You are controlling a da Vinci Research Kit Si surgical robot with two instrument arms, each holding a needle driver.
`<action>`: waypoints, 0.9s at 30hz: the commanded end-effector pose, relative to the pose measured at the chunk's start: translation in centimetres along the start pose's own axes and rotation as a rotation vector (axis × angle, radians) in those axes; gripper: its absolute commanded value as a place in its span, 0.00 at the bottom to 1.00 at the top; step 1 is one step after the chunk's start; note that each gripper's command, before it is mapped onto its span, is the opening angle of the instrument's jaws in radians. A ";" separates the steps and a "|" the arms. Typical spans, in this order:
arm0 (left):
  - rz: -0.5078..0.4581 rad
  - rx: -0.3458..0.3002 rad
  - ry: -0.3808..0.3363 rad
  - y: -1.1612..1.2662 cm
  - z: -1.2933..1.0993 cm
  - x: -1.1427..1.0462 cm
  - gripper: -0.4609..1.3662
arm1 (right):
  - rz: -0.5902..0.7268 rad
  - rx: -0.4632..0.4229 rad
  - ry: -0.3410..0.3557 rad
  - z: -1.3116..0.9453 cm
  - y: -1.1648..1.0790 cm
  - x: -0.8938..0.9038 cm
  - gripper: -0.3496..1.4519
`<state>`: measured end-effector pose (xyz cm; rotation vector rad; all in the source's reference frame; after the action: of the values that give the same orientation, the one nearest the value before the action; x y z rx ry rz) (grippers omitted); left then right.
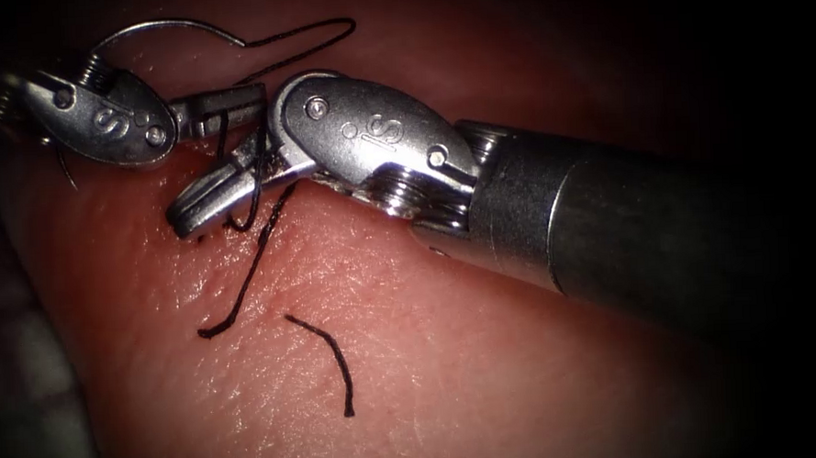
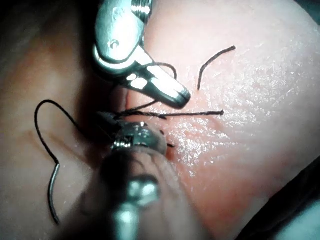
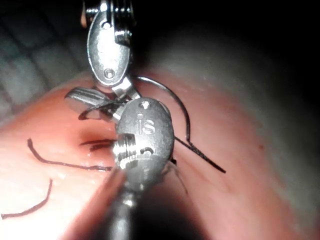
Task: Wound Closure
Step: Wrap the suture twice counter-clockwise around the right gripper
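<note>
My left tool (image 1: 257,98) reaches in from the upper left, its jaws shut on the black thread (image 1: 301,41) a short way from the needle. The curved needle (image 1: 165,25) lies free on the tissue (image 1: 450,347) behind the left tool's wrist, held by neither tool and not driven in; its far end is hidden. My right tool (image 1: 180,221) crosses just below the left jaws, its jaws shut, with a loop of thread (image 1: 250,194) wound round them. From under these jaws a thread tail (image 1: 241,296) trails down over the tissue. The left wrist view shows the right tool (image 2: 184,100) with the loop over it.
A loose cut piece of thread (image 1: 329,352) lies on the tissue below the right tool. The right tool's thick shaft (image 1: 610,220) covers the tissue on the right. The needle (image 3: 176,102) and its thread arc beside the two wrists in the right wrist view.
</note>
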<state>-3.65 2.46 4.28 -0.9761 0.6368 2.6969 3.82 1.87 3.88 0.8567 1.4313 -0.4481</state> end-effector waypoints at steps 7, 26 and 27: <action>0.007 -0.007 -0.004 0.01 -0.06 0.03 0.06 | -0.018 0.028 0.002 0.07 -0.05 0.06 0.78; 0.010 -0.008 -0.002 0.02 -0.10 -0.01 0.06 | -0.086 0.201 -0.127 0.45 -0.03 0.04 0.69; 0.010 -0.008 -0.002 0.02 -0.10 -0.01 0.06 | -0.086 0.202 -0.131 0.46 -0.03 0.03 0.69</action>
<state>-3.59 2.39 4.22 -0.9745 0.6406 2.7062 4.12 1.48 3.84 0.9115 1.3140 -0.7155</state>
